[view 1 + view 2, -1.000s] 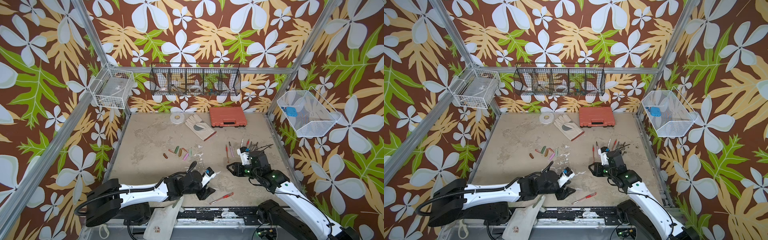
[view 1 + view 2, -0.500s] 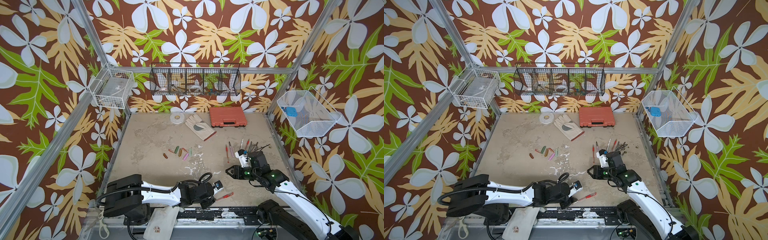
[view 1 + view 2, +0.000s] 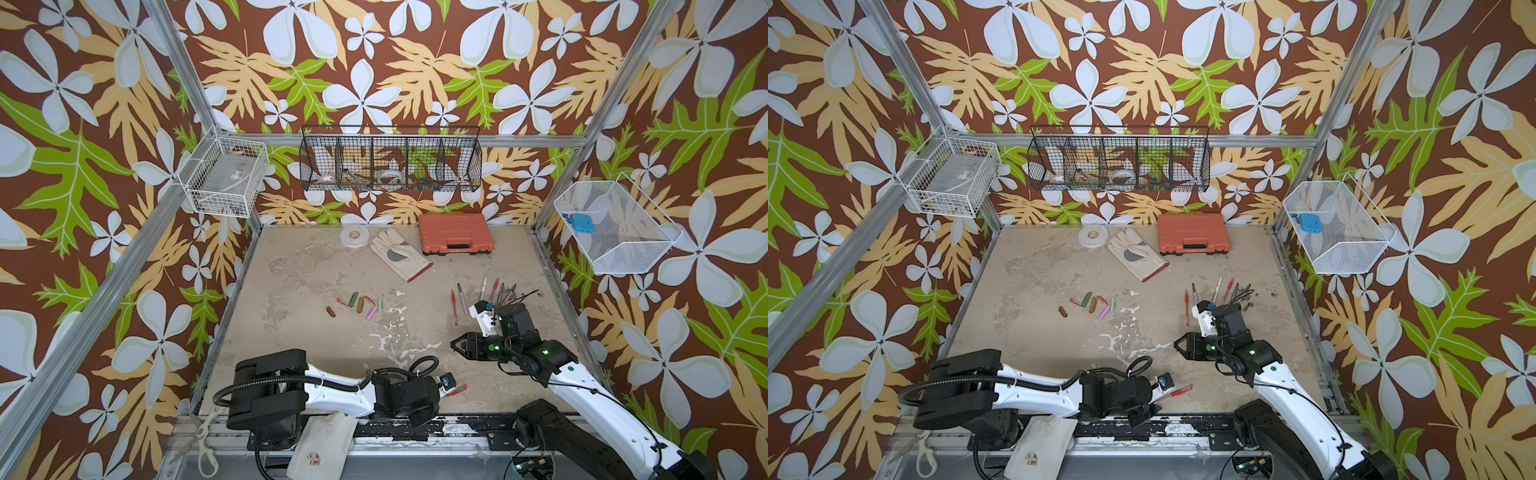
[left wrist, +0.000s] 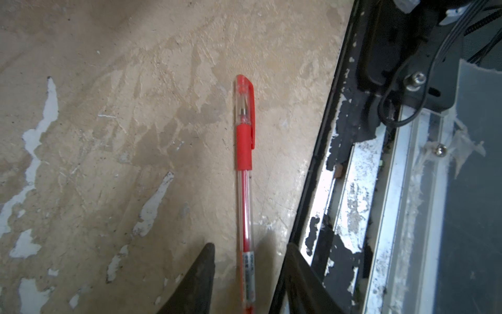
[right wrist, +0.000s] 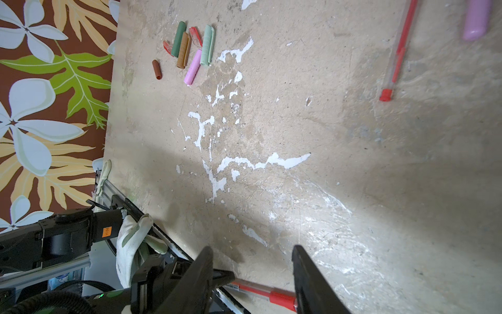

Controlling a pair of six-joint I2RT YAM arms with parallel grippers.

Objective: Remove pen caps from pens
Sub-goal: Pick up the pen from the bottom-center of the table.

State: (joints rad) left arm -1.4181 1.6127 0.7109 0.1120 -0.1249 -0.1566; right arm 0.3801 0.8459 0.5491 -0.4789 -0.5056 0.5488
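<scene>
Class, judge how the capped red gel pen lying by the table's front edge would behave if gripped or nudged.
The red gel pen looks slim, straight plastic: probably stiff and light. Nudged, its round barrel may roll until the cap clip catches. The glossy clear barrel may slip when pinched; the red grip sleeve looks surer.

Tape roll (image 3: pixel 354 237), work glove (image 3: pixel 401 257) and orange case (image 3: pixel 456 233) lie near the back.

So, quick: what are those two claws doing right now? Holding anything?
Left gripper: open, straddling the capped red pen on the table, not gripping it.
Right gripper: open, holding nothing.
</scene>
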